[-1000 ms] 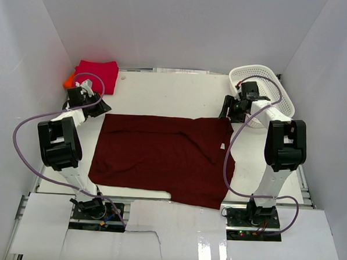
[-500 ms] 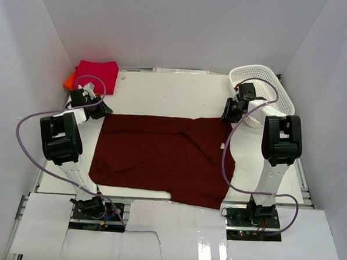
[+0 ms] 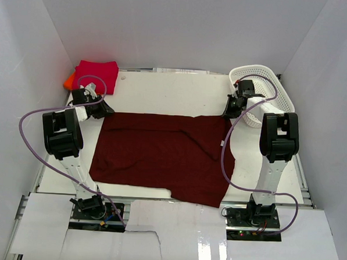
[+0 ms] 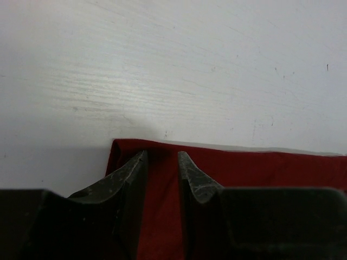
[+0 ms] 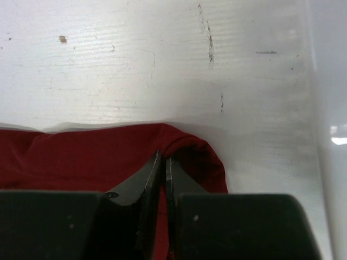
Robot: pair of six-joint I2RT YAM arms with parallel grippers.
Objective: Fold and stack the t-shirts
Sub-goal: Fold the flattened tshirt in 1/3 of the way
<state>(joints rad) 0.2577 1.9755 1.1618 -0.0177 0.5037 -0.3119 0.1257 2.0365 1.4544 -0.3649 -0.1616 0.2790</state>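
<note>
The dark maroon t-shirt point(image 3: 160, 155) lies spread flat in the middle of the table, its small white label point(image 3: 222, 146) near the right edge. My left gripper point(image 3: 104, 110) sits at the shirt's far left corner. In the left wrist view its gripper point(image 4: 161, 154) is open, the fingers point(image 4: 133, 170) apart with the maroon cloth point(image 4: 162, 216) lying between them. My right gripper point(image 3: 228, 112) is at the far right corner. The right wrist view shows that gripper point(image 5: 164, 157) shut on a bunched fold of the maroon shirt point(image 5: 200, 157). A folded crimson-red shirt point(image 3: 98, 73) lies at the far left, with an orange one point(image 3: 68, 81) showing beside it.
A white mesh basket point(image 3: 267, 88) stands at the far right, just behind the right arm. White walls close in the table on three sides. Bare white tabletop point(image 3: 169, 95) runs beyond the shirt's far edge.
The right gripper has closed on the shirt's far right corner, bunching the cloth. The left gripper has slid right onto the far left corner and stays apart.
</note>
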